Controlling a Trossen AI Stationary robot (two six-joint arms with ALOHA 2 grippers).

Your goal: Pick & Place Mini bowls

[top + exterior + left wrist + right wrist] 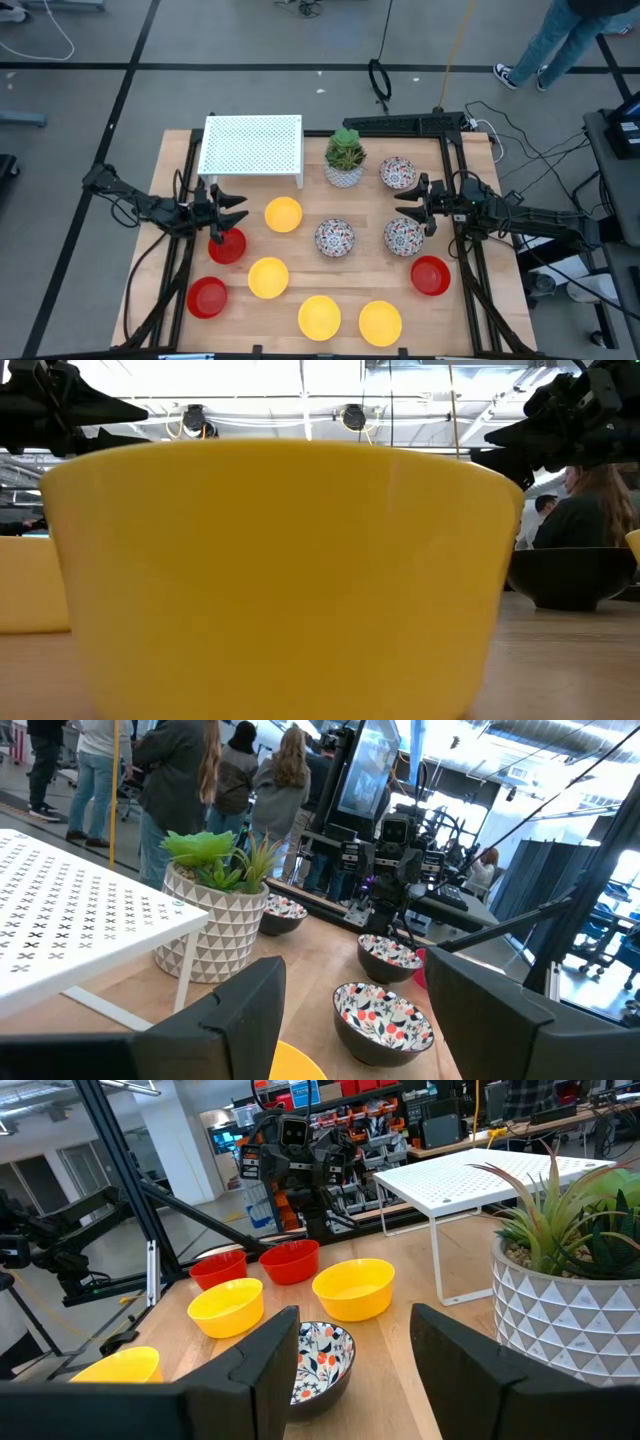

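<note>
Wooden table (310, 275) on grey floor, people beyond. Four yellow bowls (283, 215), three red bowls (227, 246), three floral bowls (334, 238). Left hand (232, 212) and right hand (409, 209) part open, empty.

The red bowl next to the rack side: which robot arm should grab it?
Left, probably. The left gripper is held level, part open, close to that red bowl. The right gripper is far across the table, by a floral bowl.
</note>
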